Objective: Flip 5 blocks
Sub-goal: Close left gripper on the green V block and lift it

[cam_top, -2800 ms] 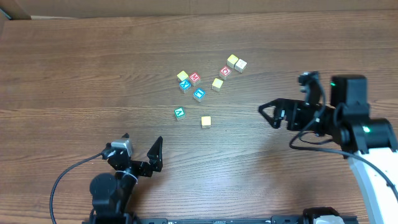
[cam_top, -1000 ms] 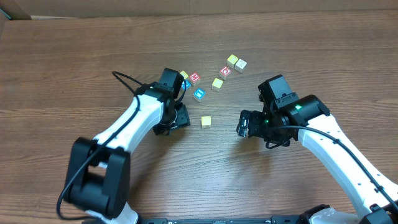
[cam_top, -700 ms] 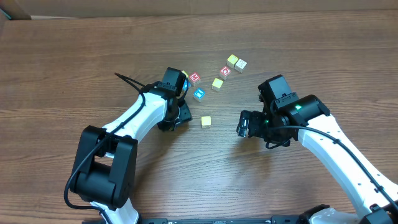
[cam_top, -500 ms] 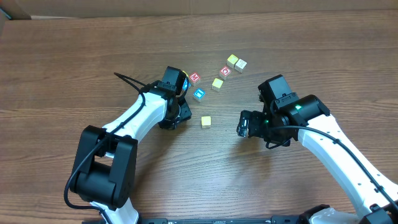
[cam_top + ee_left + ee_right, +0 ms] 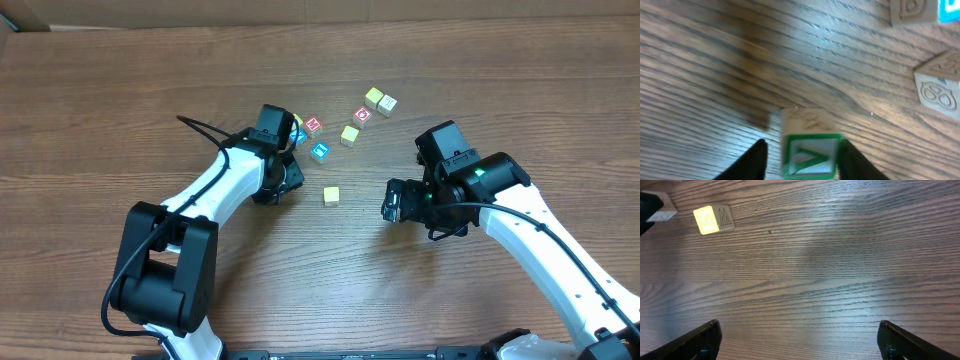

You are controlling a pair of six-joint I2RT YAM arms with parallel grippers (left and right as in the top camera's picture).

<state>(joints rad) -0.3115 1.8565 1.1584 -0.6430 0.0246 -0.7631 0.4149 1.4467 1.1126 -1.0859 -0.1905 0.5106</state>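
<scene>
The green-framed block [image 5: 810,157] sits between my left gripper's [image 5: 802,146] fingers, green face up and blurred. The right finger presses its side; the left fingertip [image 5: 759,155] stands close beside it. From overhead, my left gripper [image 5: 280,180] covers that block. A yellow block [image 5: 331,196] lies to its right, also seen in the right wrist view as a yellow block [image 5: 707,220]. Farther back lie a blue block [image 5: 320,151], a red block [image 5: 313,125] and several more blocks. My right gripper [image 5: 392,200] hangs wide open over bare wood, right gripper [image 5: 799,330] with nothing between its fingers.
Two carved wooden blocks [image 5: 912,12] [image 5: 940,85] and a blue one [image 5: 950,10] lie just beyond the left gripper. A yellow-green and cream pair [image 5: 380,100] sits at the back. The left arm's cable [image 5: 205,132] loops over the table [image 5: 120,90].
My left gripper's jaws have narrowed around the green block, and the gripper has moved down and across toward the block cluster. The right arm has also moved lower.
</scene>
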